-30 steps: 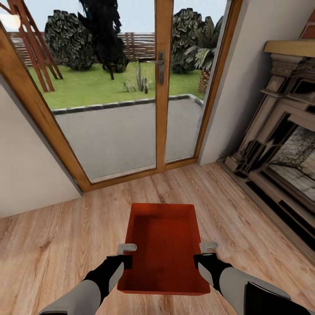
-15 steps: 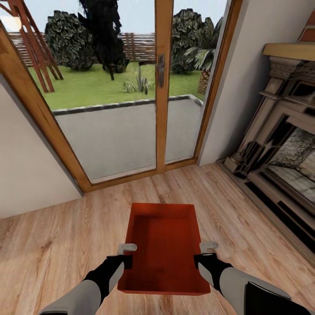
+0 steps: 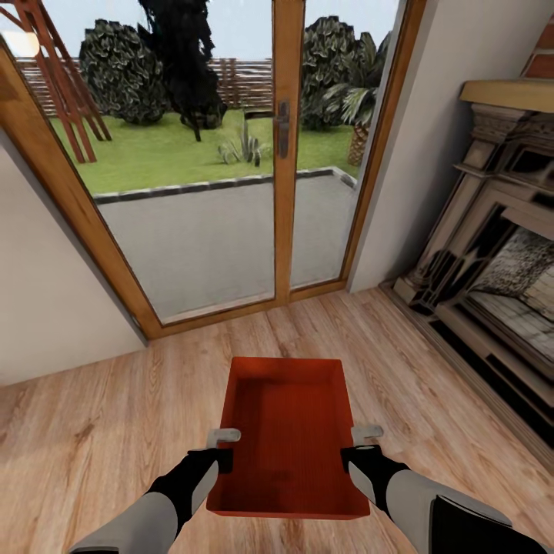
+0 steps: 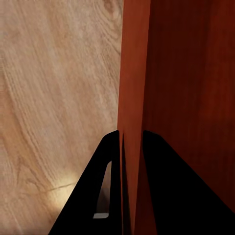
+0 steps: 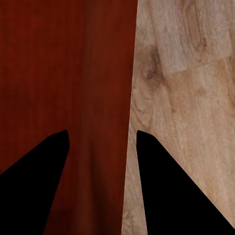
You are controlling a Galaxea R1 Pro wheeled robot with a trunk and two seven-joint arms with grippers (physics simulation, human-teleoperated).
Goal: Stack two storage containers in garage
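Carrying one storage container (image 3: 288, 438) above the wood floor (image 3: 92, 431), short of the glass doors (image 3: 231, 192), we pinch each long wall: left end effector (image 4: 131, 142) closed on its rim, right end effector (image 5: 103, 139) straddling the opposite wall. Thin-wall pinches may slip or tilt while driving, and the fireplace (image 3: 492, 261) beside the container risks a bump.
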